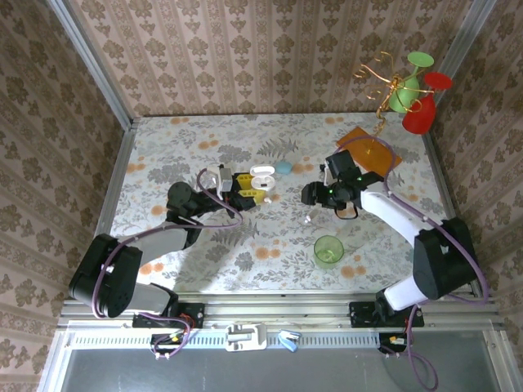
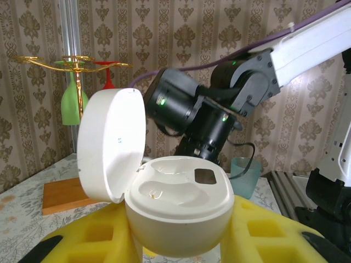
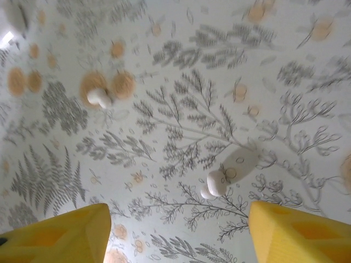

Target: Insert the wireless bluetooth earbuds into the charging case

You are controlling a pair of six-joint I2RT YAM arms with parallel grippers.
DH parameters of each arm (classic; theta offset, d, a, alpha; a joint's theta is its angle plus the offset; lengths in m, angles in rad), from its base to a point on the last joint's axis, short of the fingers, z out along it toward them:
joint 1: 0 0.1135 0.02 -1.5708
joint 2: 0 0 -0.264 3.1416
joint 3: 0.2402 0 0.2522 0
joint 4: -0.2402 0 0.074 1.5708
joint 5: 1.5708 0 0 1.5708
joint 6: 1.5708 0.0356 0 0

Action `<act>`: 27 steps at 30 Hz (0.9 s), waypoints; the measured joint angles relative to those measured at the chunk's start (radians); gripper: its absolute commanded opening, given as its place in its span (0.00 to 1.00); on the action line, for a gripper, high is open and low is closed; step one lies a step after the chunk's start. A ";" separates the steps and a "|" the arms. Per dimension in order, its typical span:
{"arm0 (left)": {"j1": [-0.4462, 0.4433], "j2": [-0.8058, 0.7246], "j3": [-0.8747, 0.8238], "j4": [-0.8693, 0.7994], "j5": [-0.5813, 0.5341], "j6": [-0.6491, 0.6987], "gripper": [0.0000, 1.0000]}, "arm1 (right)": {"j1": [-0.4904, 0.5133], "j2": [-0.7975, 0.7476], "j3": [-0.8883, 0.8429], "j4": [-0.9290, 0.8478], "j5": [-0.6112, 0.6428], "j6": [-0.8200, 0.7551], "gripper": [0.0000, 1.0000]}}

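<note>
The white, pebble-shaped charging case sits upright at lower centre, its lid hinged open to the left and both wells empty. One white earbud lies right of centre, stem angled up-right. A second earbud, also white, lies at upper left.

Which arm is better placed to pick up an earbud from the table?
Right: the right tool hangs open over a white earbud on the table; the left tool is shut on the open charging case.

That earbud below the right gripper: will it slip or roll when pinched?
The earbud looks small and smooth, so it may slip between the fingers. Its rounded head could let it roll, though the stem probably limits that. Likely very light.
</note>
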 measured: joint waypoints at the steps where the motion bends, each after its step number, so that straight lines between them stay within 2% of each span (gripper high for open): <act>1: 0.000 0.000 0.000 0.000 0.000 0.003 0.23 | -0.002 0.018 -0.005 0.004 -0.014 0.004 0.59; 8: 0.000 0.000 -0.001 0.000 0.000 0.004 0.23 | -0.036 0.124 -0.031 0.048 -0.108 0.016 0.49; 27: 0.000 0.000 -0.002 0.000 0.003 0.004 0.23 | -0.073 0.242 -0.058 0.137 -0.209 0.017 0.38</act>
